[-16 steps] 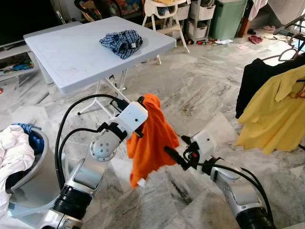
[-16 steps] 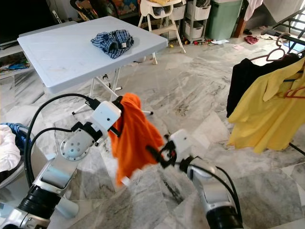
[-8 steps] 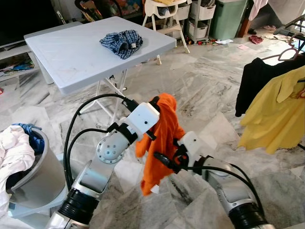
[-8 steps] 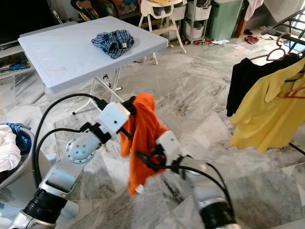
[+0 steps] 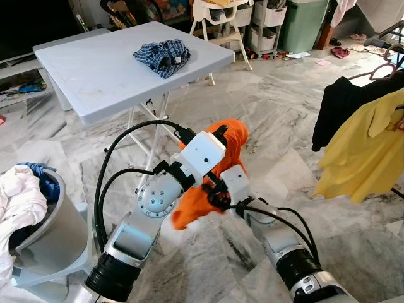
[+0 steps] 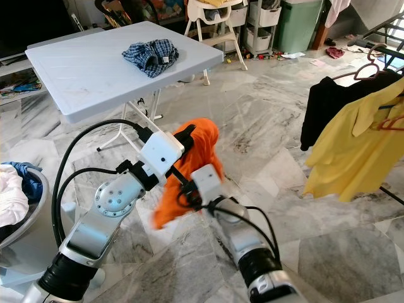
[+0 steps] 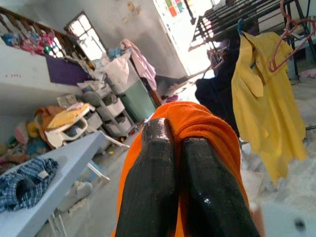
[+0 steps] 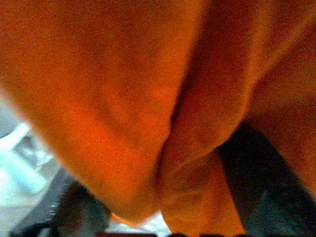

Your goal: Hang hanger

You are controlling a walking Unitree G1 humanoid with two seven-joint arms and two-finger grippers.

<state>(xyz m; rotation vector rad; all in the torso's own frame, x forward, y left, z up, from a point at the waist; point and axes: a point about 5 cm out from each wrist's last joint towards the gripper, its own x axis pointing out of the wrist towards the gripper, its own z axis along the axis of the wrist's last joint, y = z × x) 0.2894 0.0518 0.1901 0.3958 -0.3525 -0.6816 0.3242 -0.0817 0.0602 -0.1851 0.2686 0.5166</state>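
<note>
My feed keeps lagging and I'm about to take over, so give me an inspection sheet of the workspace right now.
Surface: grey marble floor; white folding table behind the arms.
Job's things: orange garment held up between both arms; no hanger made out in it. Drying rack on the robot's right carries a yellow shirt and a black garment.
Clutter: blue checked cloth on the table; laundry basket with white and blue clothes on the left.
End effectors: left end effector shut on the orange garment's top; right end effector pressed into the fabric, fingers hidden.
Cables: black cables loop off the left arm.
Surroundings: high chair, storage drawers, green bin.
</note>
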